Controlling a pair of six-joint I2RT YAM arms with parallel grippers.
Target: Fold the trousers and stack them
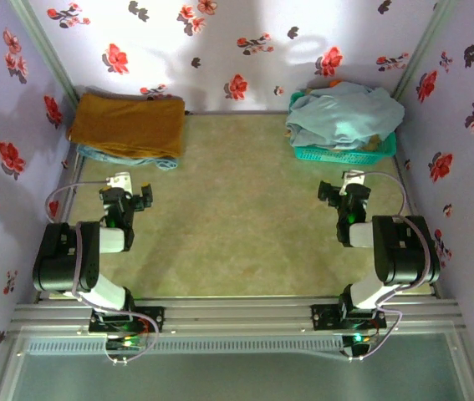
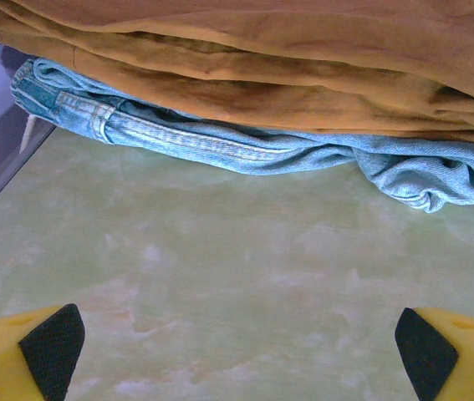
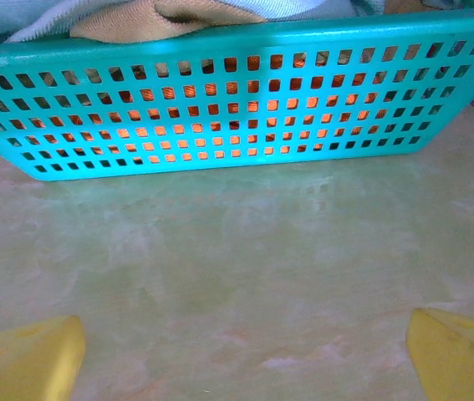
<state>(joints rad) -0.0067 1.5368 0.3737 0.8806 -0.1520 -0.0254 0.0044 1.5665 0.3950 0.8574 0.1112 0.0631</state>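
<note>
Trousers (image 1: 341,113), pale blue-grey, lie heaped in a teal basket (image 1: 345,154) at the table's far right, apparently awaiting folding. The left gripper (image 1: 129,185) and right gripper (image 1: 343,185) hover spread wide, empty, the right facing the basket.

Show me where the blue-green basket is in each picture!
Top: basket at the far right, heaped with clothes.
Right wrist: basket's holed wall spans the top.
Left wrist: faces the brown cloth lying on jeans instead.
Shared landmark: the green table.
</note>
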